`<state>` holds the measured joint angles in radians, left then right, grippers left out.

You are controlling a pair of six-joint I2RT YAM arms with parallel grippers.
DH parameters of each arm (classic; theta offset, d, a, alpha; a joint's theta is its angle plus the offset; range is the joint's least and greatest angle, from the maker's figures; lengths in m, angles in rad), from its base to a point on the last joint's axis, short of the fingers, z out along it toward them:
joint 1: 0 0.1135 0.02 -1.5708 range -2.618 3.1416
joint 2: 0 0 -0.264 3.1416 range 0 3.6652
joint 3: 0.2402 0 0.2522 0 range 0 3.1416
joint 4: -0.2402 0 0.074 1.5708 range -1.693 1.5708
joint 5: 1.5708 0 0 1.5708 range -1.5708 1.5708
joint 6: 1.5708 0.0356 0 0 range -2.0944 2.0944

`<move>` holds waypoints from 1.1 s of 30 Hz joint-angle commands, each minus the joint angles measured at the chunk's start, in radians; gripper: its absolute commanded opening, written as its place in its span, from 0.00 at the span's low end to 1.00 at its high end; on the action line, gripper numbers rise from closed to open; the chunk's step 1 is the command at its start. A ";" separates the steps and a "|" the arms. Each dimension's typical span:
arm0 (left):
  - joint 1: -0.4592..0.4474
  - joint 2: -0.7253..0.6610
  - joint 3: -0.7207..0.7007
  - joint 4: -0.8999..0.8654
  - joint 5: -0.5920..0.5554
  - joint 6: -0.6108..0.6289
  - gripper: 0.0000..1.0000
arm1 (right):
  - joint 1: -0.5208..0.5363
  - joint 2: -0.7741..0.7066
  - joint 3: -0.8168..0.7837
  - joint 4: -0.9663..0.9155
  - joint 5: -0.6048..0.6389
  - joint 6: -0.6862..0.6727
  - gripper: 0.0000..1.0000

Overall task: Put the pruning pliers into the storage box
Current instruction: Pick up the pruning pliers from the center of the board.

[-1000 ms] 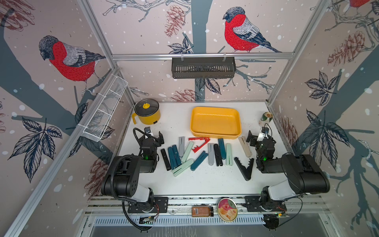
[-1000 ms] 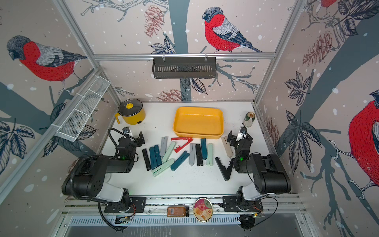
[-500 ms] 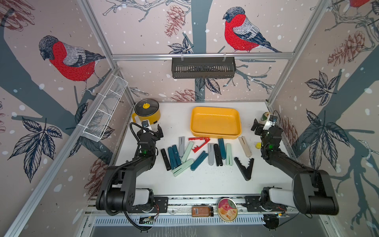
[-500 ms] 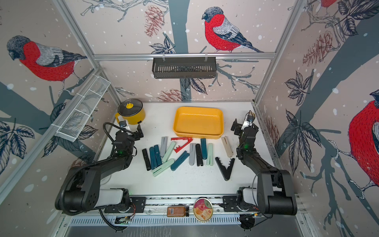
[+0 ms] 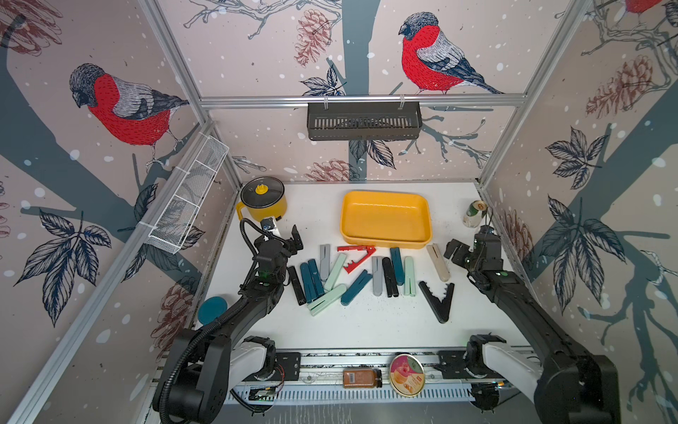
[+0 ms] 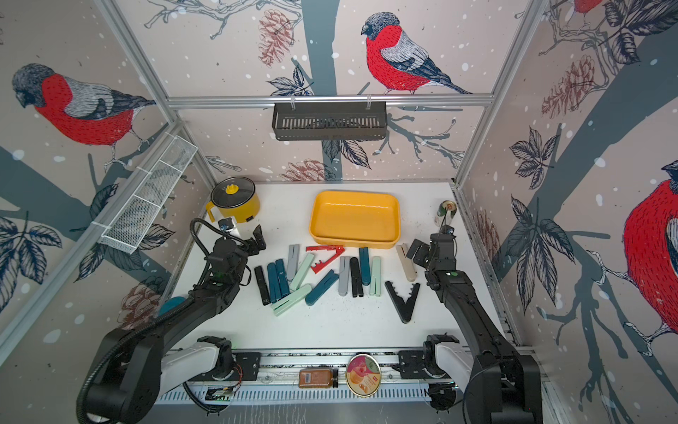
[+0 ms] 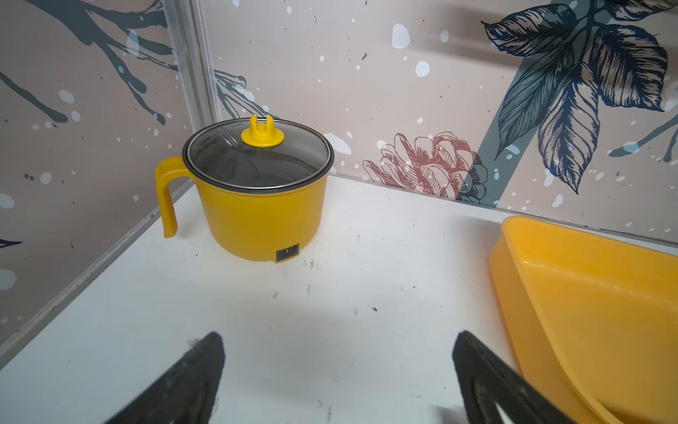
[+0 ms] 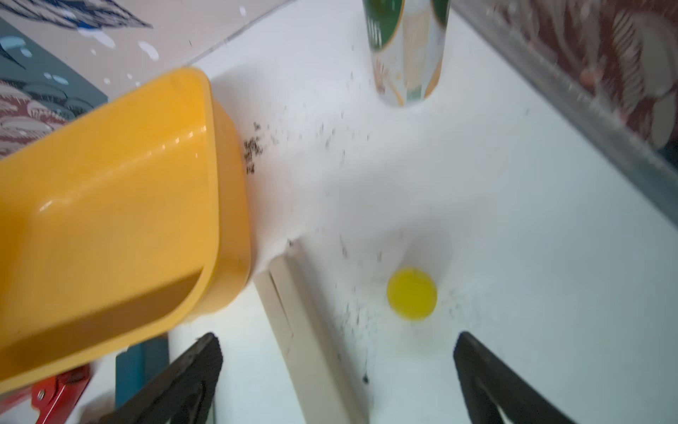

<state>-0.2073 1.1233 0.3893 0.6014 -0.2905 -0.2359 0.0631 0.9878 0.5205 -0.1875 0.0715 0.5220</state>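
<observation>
2 black jointed arms [image 5: 253,312], white base housings [image 5: 249,361], ribbed black cable [image 5: 245,235] on left, green lights [image 5: 264,272]

Bare table [image 5: 317,214] lies open between yellow pot [image 5: 262,202] and storage box [image 5: 385,240]; pruning pliers [image 5: 378,275] crowd the box's near side.

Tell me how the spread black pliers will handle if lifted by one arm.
The black V-shaped pliers look like rigid plastic, so probably stiff and light. Spread at a hinge, they may swing shut when lifted. Lying flat on the table, they'd likely slide, not roll.
</observation>
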 commanded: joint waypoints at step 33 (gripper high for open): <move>-0.004 -0.074 -0.001 -0.134 0.062 -0.108 0.97 | 0.424 -0.194 -0.215 -0.236 0.159 0.379 1.00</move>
<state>-0.2108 1.0473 0.3782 0.4599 -0.2371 -0.3363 0.4782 0.8043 0.3099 -0.4030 0.2104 0.8738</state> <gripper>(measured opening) 0.973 0.995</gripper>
